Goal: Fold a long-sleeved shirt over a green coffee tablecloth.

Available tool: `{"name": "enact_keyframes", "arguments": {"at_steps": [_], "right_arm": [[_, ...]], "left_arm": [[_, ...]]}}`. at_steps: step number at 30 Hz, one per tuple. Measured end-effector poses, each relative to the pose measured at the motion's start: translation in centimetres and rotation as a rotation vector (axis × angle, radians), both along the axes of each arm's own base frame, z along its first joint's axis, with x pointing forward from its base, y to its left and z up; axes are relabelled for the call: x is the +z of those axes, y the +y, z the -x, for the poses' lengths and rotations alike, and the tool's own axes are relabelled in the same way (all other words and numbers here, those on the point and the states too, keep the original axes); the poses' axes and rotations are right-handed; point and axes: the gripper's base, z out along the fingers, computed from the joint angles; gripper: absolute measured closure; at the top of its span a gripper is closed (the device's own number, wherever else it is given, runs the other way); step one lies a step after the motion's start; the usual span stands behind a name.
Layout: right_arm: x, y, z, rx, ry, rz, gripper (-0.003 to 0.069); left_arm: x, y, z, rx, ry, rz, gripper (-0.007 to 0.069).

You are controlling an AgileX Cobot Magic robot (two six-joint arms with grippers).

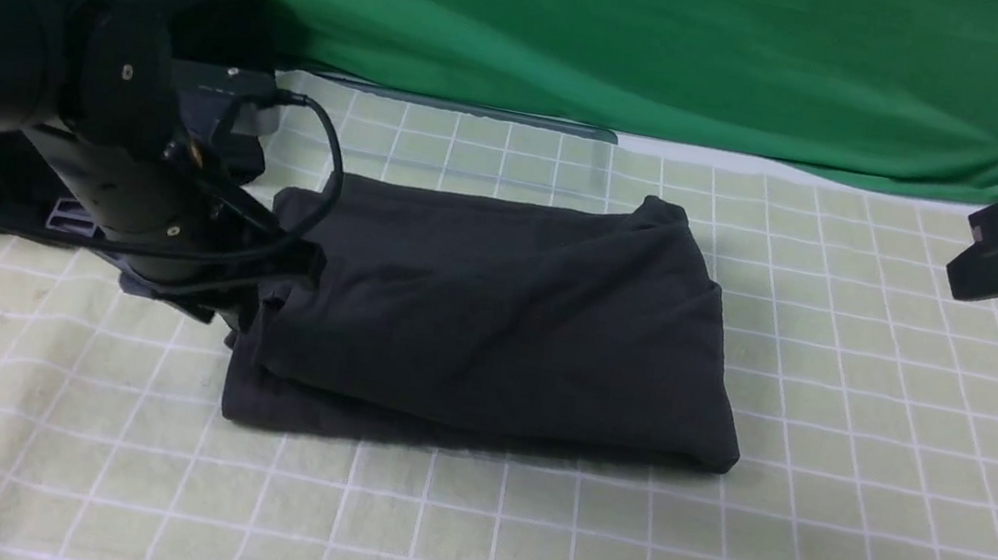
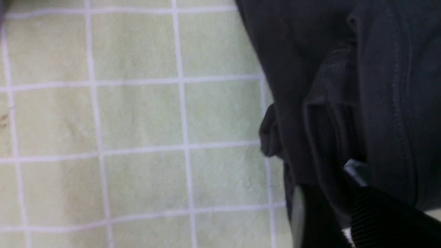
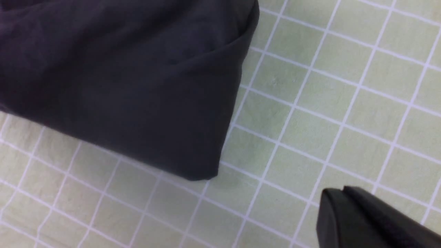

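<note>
Front view shows me the shirt [image 1: 494, 310] lying as a compact folded rectangle on the tablecloth [image 1: 821, 537], so I judge the folding nearly done and the step in hand to be the last tidy-up or release at its left edge. My left gripper [image 1: 268, 297] sits right at that edge, just above the stacked layers. In the left wrist view its fingers [image 2: 379, 213] are over the dark folds [image 2: 344, 103], slightly parted and opening, not pinching cloth. My right gripper [image 3: 344, 206] is raised well off to the shirt's far side, its fingers pressed together with nothing between them, and the shirt's corner [image 3: 203, 172] lies apart from it on the grid cloth.

Next, I think, the left gripper should draw back from the edge without dragging the top layer, since any snag would pull the stack open. The right one need do nothing.
</note>
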Motion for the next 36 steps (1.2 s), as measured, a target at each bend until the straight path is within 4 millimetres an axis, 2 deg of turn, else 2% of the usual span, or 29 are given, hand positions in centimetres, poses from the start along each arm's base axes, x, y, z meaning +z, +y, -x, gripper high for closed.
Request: {"name": "enact_keyframes", "arguments": {"at_steps": [2, 5, 7, 8, 9, 10, 11, 12, 14, 16, 17, 18, 21, 22, 23, 25, 26, 27, 28, 29, 31, 32, 36], "right_arm": [[0.9, 0.0, 0.6, 0.008, -0.030, 0.003, 0.0661], [3.2, -0.1, 2.1, 0.014, -0.101, 0.003, 0.0661], [5.4, -0.2, 4.0, 0.014, -0.173, 0.002, 0.0661], [5.9, -0.2, 4.4, 0.014, -0.188, 0.001, 0.0661], [7.7, -0.4, 6.3, 0.007, -0.265, 0.003, 0.0661], [7.9, -0.4, 6.5, 0.006, -0.276, 0.004, 0.0661], [9.3, -0.5, 8.2, -0.002, -0.342, 0.001, 0.0661], [11.1, -0.8, 10.9, -0.027, -0.466, -0.006, 0.0661], [12.1, -1.0, 12.9, -0.050, -0.555, -0.014, 0.0661], [13.3, -1.5, 16.6, -0.100, -0.720, -0.034, 0.0661], [13.5, -1.7, 17.7, -0.117, -0.773, -0.041, 0.0661], [13.8, -2.1, 20.2, -0.160, -0.900, -0.054, 0.0661], [12.8, -3.1, 25.7, -0.251, -1.165, -0.072, 0.0661], [12.2, -3.4, 26.9, -0.272, -1.228, -0.075, 0.0661], [11.8, -3.5, 27.5, -0.283, -1.257, -0.077, 0.0661], [9.0, -4.1, 30.7, -0.338, -1.408, -0.090, 0.0661], [8.4, -4.1, 30.6, -0.342, -1.406, -0.089, 0.0661], [7.6, -4.3, 31.7, -0.361, -1.465, -0.099, 0.0661], [5.9, -4.6, 32.8, -0.389, -1.534, -0.109, 0.0659], [5.5, -4.7, 33.0, -0.395, -1.549, -0.111, 0.0659], [3.7, -5.0, 34.0, -0.431, -1.635, -0.124, 0.0647], [3.6, -5.0, 34.1, -0.437, -1.647, -0.126, 0.0643], [2.8, -5.3, 34.3, -0.465, -1.699, -0.131, 0.0589]], "left_arm": [[1.0, 0.1, -0.1, 0.003, 0.023, -0.019, 0.0319], [2.9, -0.1, -0.1, 0.004, 0.020, 0.007, 0.0300], [4.8, -0.5, 0.5, -0.015, -0.013, 0.066, 0.0368], [5.0, -0.4, 0.6, -0.020, -0.018, 0.065, 0.0368], [6.4, -0.7, 1.3, -0.040, -0.050, 0.107, 0.0456], [6.8, -0.7, 1.5, -0.042, -0.060, 0.118, 0.0481], [8.0, -0.8, 2.3, -0.063, -0.100, 0.134, 0.0538], [10.0, -0.7, 3.9, -0.086, -0.180, 0.158, 0.0600], [11.2, -0.6, 5.0, -0.092, -0.238, 0.176, 0.0617], [12.5, -0.1, 6.7, -0.090, -0.315, 0.201, 0.0624], [13.0, 0.2, 7.5, -0.088, -0.359, 0.211, 0.0625], [13.7, 0.7, 9.0, -0.086, -0.424, 0.225, 0.0627], [13.9, 1.6, 12.1, -0.078, -0.534, 0.249, 0.0628], [13.5, 2.0, 13.2, -0.073, -0.571, 0.256, 0.0628], [13.8, 2.1, 13.4, -0.072, -0.588, 0.260, 0.0628], [12.8, 3.1, 16.6, -0.063, -0.684, 0.280, 0.0628], [12.5, 3.1, 16.6, -0.062, -0.680, 0.279, 0.0628], [12.3, 3.4, 17.6, -0.059, -0.721, 0.288, 0.0628], [10.9, 4.0, 19.2, -0.054, -0.754, 0.294, 0.0628], [11.0, 4.1, 19.6, -0.053, -0.774, 0.299, 0.0628], [9.0, 4.8, 21.6, -0.025, -0.826, 0.332, 0.0627], [9.1, 4.8, 21.8, -0.025, -0.839, 0.335, 0.0627], [7.1, 5.5, 23.6, 0.010, -0.928, 0.383, 0.0627]]}}
